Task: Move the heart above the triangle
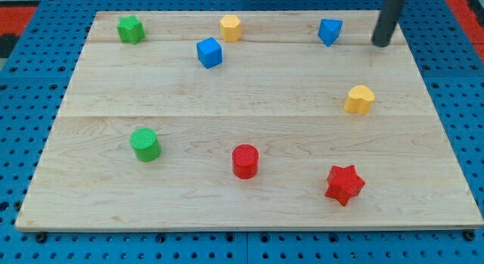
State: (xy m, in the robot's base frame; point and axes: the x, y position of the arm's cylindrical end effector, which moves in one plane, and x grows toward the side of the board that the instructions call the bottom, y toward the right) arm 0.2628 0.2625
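Note:
The yellow heart (360, 99) lies at the view's right, at mid height on the wooden board (227, 90). The blue triangle (330, 30) lies near the top right. My tip (383, 44) is at the top right, just right of the blue triangle and above the yellow heart, touching neither. The rod rises out of the view's top edge.
A green star (131, 28) is at the top left, a yellow hexagon (230, 27) at the top middle, a blue cube (209, 52) below it. A green cylinder (144, 144), a red cylinder (245, 161) and a red star (344, 184) lie along the bottom.

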